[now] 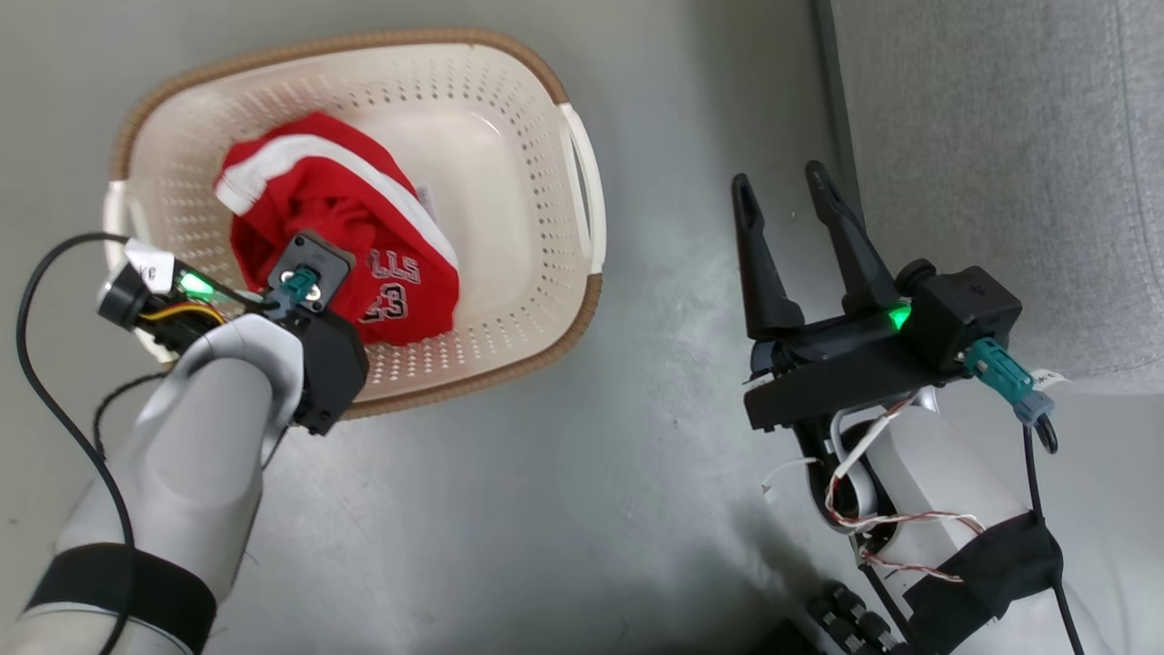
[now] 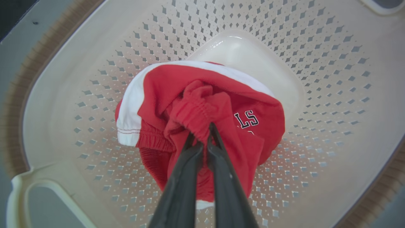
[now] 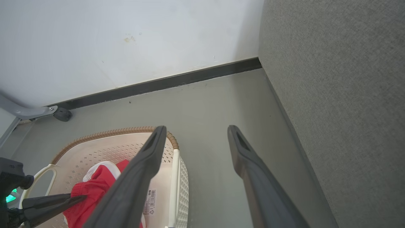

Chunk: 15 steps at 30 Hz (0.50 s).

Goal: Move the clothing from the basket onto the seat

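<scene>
The left gripper [image 2: 201,133] pinched the red clothing [image 2: 190,88] in the basket [image 2: 79,79], jaws pressed together. The right gripper [image 1: 780,177] stood spread, empty, above grey floor [image 1: 655,455] left of the seat [image 1: 1000,136].

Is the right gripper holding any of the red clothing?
No, the right gripper stands open and empty over the floor, while the clothing is in the basket.

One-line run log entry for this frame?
phase: grasp | left gripper: shut on clothing, inside basket | right gripper: open, above floor beside seat | task: clothing not yet on seat
</scene>
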Available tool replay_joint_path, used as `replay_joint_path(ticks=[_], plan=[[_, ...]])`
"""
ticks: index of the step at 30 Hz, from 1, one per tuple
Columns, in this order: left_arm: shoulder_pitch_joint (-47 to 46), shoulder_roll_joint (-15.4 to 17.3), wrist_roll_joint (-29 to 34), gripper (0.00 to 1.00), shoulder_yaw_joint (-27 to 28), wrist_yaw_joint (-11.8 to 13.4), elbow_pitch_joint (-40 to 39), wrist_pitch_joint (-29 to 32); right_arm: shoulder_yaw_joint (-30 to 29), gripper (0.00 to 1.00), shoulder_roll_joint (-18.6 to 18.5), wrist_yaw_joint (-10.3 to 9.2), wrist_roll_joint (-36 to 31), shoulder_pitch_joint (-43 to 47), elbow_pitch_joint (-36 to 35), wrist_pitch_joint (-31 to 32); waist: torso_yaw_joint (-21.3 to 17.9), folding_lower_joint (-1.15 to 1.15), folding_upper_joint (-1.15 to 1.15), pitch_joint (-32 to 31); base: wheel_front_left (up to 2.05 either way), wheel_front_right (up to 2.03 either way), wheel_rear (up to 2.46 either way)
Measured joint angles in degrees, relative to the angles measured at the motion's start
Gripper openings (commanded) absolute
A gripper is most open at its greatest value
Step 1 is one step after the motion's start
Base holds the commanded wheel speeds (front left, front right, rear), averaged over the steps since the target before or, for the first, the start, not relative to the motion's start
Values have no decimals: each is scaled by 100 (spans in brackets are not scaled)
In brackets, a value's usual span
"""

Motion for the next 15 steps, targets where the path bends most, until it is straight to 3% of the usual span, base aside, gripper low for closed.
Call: replay_joint_path(ticks=[15], plan=[[504, -716, -753, 0, 288, 0, 3, -868, -443, 100, -2, 0, -486, 144, 795, 0, 478, -1, 0, -1142, 0, 0, 0]])
